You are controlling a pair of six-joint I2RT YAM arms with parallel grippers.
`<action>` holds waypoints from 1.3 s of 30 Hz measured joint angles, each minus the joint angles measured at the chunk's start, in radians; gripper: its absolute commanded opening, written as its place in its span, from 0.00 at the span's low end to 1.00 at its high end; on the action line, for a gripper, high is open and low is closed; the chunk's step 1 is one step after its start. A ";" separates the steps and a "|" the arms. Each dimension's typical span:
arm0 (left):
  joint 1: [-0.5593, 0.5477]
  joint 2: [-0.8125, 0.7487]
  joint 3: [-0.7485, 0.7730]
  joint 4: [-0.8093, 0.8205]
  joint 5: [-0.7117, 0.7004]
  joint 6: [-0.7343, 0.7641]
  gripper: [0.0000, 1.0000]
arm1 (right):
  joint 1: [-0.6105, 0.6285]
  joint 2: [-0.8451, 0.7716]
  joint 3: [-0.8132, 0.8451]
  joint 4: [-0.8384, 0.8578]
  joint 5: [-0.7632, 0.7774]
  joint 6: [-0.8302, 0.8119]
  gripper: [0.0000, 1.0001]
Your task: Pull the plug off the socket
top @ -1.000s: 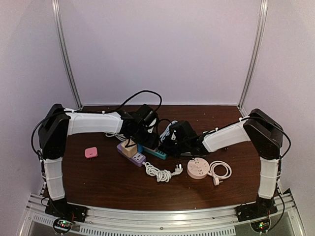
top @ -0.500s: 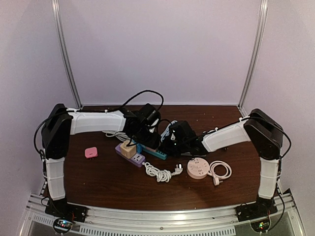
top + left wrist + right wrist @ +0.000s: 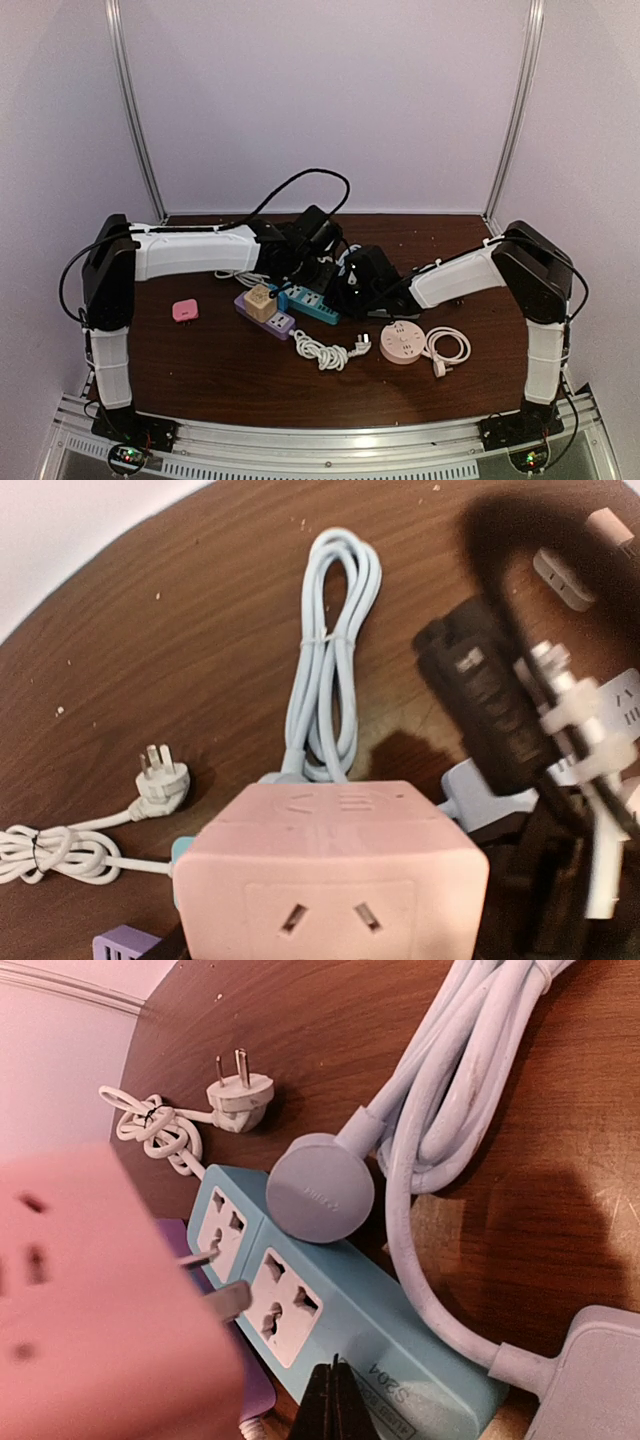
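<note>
A dark brown wooden table is standing in a booth with lilac walls and metal posts in the back corners. Crumbs are lying on the wood.

The pink plug cube is hanging just above the blue power strip. Its two metal prongs are showing bare in the air beside the strip's sockets, so it is not sitting in the socket. The left gripper is reaching over the middle of the table and is carrying this cube close under its camera. It is clamping the cube, but the fingers themselves are mostly hidden behind it.

The right gripper is coming from the other side. Its two dark fingers are pressed together with no gap, gripping nothing, and the tips are resting on the top face of the blue power strip, near the printed label.

A round grey-blue plug is sitting against the strip's long side, with a pale cable bundle beside it. A white plug is lying near. A purple strip with a beige cube is touching the blue one, and a round pink socket is lying apart, near the right arm.
</note>
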 measured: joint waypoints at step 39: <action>0.913 -0.497 -0.618 0.233 0.511 -0.344 0.19 | -0.001 -0.209 0.070 -0.308 0.050 -0.321 0.16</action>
